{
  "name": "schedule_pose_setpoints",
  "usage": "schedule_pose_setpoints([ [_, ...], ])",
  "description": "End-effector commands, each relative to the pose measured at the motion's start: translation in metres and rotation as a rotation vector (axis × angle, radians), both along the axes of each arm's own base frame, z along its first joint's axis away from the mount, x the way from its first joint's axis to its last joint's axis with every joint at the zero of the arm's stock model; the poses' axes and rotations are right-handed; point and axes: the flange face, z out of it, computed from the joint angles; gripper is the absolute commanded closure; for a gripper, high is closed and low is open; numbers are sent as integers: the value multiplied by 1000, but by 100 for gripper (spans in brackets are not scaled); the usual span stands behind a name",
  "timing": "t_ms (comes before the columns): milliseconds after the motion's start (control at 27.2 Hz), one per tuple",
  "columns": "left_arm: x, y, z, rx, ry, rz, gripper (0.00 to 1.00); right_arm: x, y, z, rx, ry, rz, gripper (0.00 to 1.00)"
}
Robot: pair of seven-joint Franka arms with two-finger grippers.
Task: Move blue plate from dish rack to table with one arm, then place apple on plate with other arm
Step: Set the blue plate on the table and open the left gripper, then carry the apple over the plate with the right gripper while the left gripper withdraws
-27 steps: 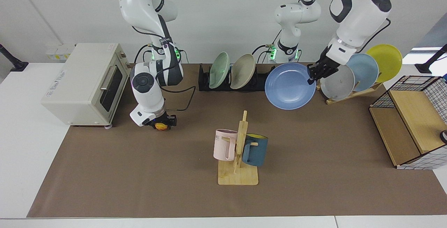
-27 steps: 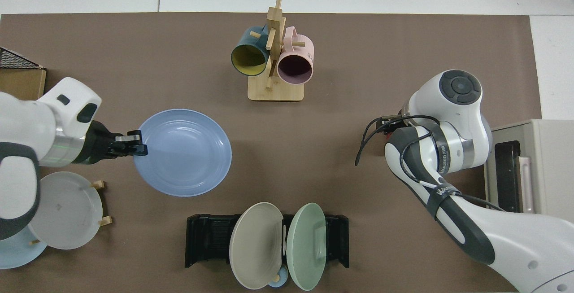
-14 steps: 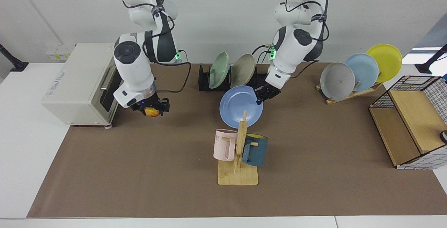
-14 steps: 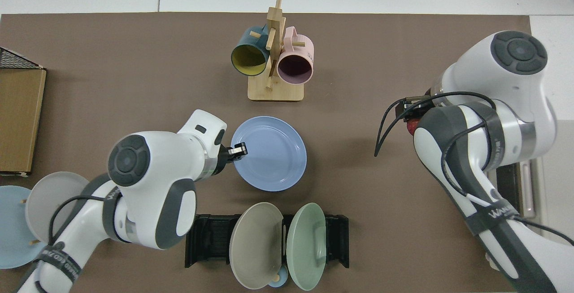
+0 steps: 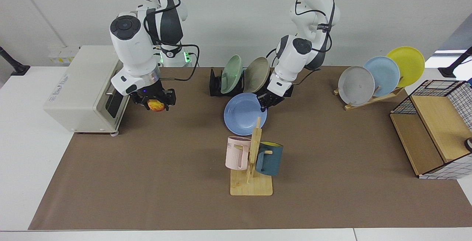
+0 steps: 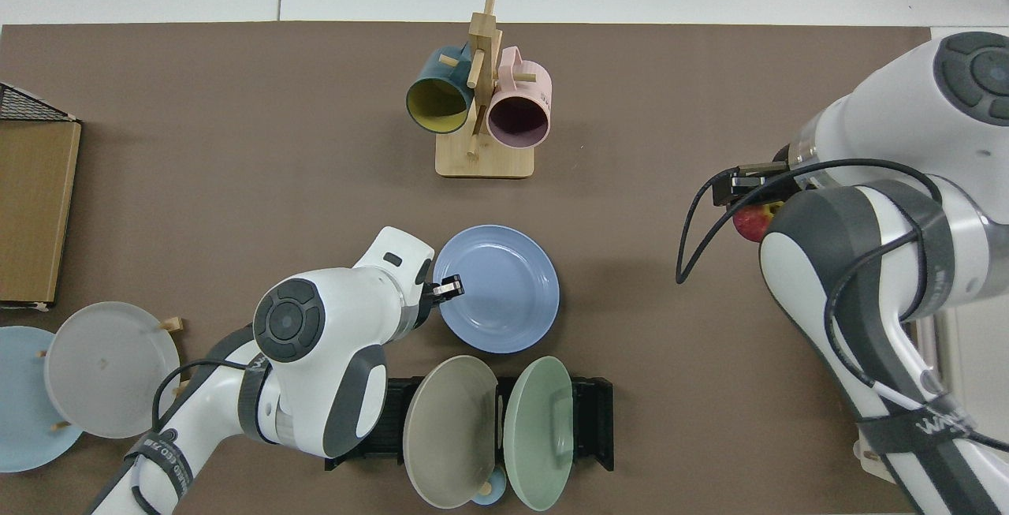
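The blue plate [image 5: 243,114] [image 6: 500,290] lies nearly flat, low over the brown table [image 5: 147,182] just in front of the black dish rack [image 5: 215,84] [image 6: 366,420]. I cannot tell whether it touches the mat. My left gripper [image 5: 263,108] [image 6: 452,288] is shut on the plate's rim, on the side toward its own arm. Well above the mat beside the toaster oven, my right gripper [image 5: 156,102] [image 6: 747,203] is shut on the apple [image 5: 156,106] [image 6: 753,223], which is yellow with red. In the top view the arm hides part of the apple.
A green plate [image 5: 231,74] and a beige plate [image 5: 256,75] stand in the rack. A wooden mug tree [image 5: 252,159] with two mugs is close in front of the blue plate. The toaster oven [image 5: 84,86], a wooden plate stand [image 5: 372,99] and a wire basket [image 5: 438,123] line the sides.
The left arm swung the blue plate from near the wooden stand to the middle and lowered it before the rack. The right arm lifted the apple off the mat.
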Motion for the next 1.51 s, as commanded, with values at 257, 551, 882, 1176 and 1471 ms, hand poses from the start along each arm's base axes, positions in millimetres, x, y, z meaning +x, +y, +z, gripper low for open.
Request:
schedule_pose_setpoints([
  [257,-5,0,-29,3,14,6,100,0,10,-9,37,-7,-8,100],
  [551,3,5,-24,22,27,-99,0,0,14,-13,46,-11,-6,100],
  [882,47,53,40,156,126,-178,0,-4,51,-20,48,-23,28,100],
  [1176,63,106,130,199,127,-155,0,-11,110,-42,52,-28,42,100],
  [1471,71,170,199,316,144,-177,0,-24,188,-78,64,-49,-64,100],
])
